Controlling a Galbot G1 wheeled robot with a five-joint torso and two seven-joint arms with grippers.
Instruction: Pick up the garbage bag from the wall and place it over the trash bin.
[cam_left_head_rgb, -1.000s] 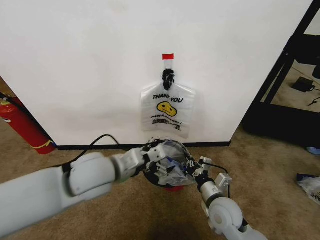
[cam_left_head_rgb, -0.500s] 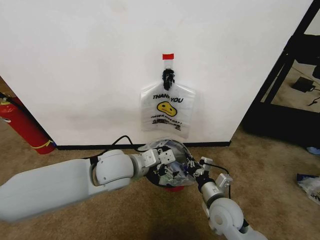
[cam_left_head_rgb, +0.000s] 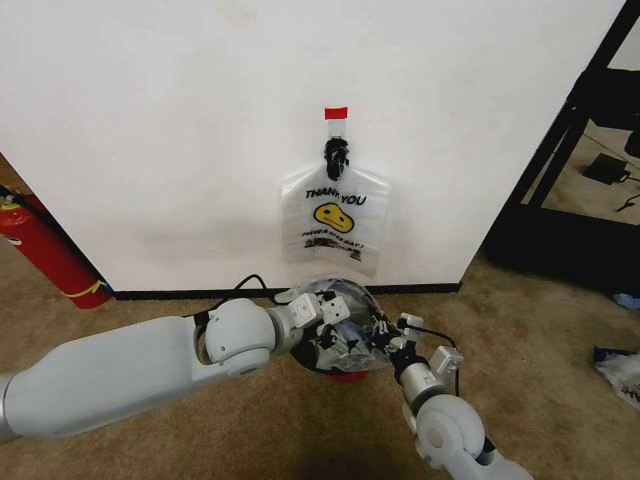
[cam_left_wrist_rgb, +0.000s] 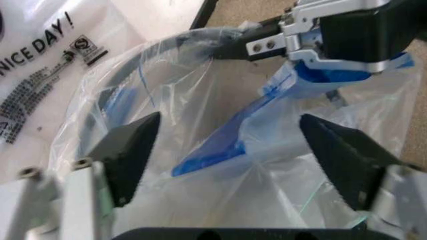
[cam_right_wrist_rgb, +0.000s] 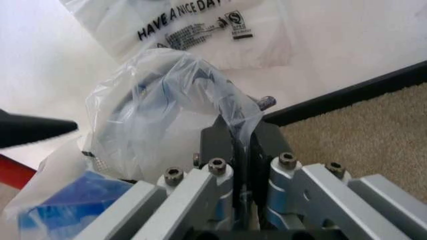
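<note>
The garbage bag (cam_left_head_rgb: 350, 297), thin translucent plastic with blue patches, is bunched over the trash bin (cam_left_head_rgb: 347, 376), whose red base shows beneath it on the carpet by the wall (cam_left_head_rgb: 150, 130). My left gripper (cam_left_head_rgb: 335, 322) hovers over the bag's mouth, open, its black pads (cam_left_wrist_rgb: 130, 155) spread apart above the film (cam_left_wrist_rgb: 220, 200). From the other side, my right gripper (cam_left_head_rgb: 385, 335) is shut on the bag's rim (cam_right_wrist_rgb: 153, 115), its fingers (cam_right_wrist_rgb: 230, 150) pinching the plastic. In the left wrist view, that right gripper (cam_left_wrist_rgb: 333, 35) clamps a blue patch. The bin's dark rim (cam_left_wrist_rgb: 127, 70) shows through the film.
A flat bag (cam_left_head_rgb: 338, 222) with a THANK YOU print hangs from the black hook (cam_left_head_rgb: 336, 155) under a red tape strip (cam_left_head_rgb: 336, 113). A red fire extinguisher (cam_left_head_rgb: 45, 250) leans at the left. Black shelving (cam_left_head_rgb: 570, 180) stands at the right. A black cable (cam_left_head_rgb: 215, 280) loops from my left arm.
My left arm has reached farther forward, bringing its gripper a little to the right over the bin. The right gripper has held its place on the bag.
</note>
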